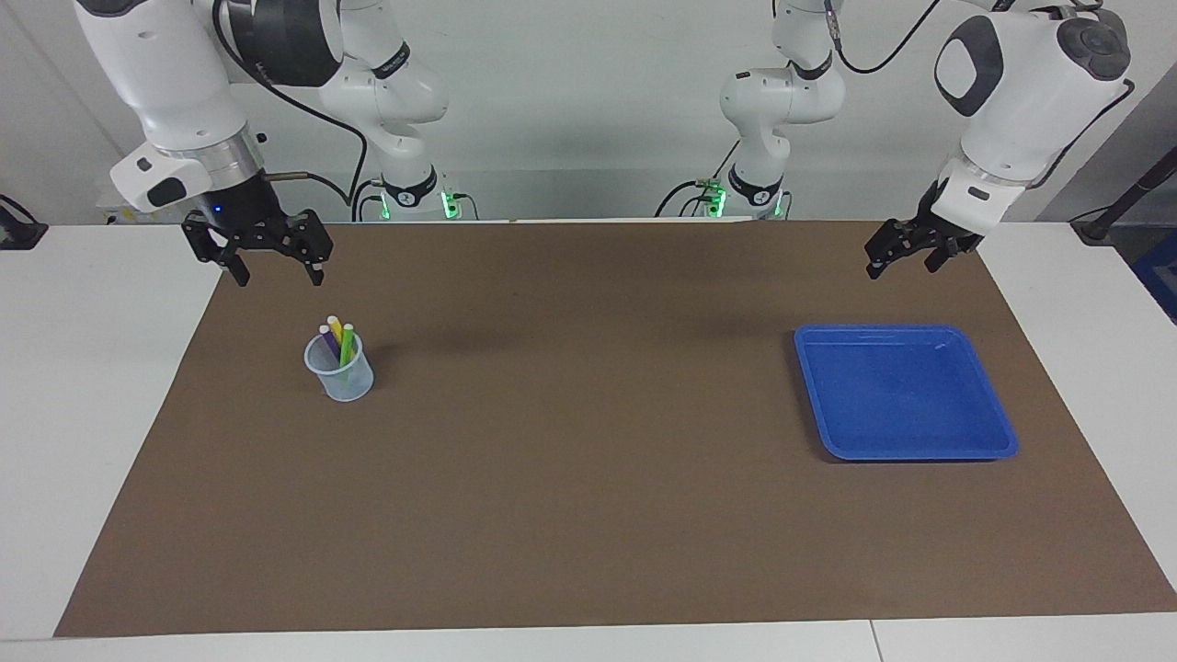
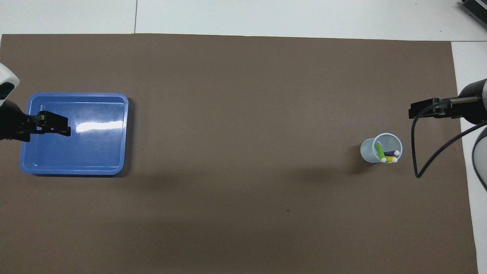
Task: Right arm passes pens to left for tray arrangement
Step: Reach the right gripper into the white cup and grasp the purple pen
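Note:
Three pens, purple (image 1: 328, 343), yellow (image 1: 335, 326) and green (image 1: 347, 343), stand together in a small translucent cup (image 1: 340, 379) on the brown mat toward the right arm's end. In the overhead view their pale tips lean on the cup's rim (image 2: 381, 151). My right gripper (image 1: 279, 273) hangs open and empty, raised over the mat, apart from the cup. The blue tray (image 1: 906, 432) lies with nothing in it toward the left arm's end (image 2: 76, 167). Raised over the tray, my left gripper (image 1: 902, 265) is open and holds nothing.
The brown mat (image 1: 588, 478) covers most of the white table (image 1: 83, 386). A black cable (image 2: 430, 152) loops down from the right arm near the cup. Both arm bases stand at the table's edge.

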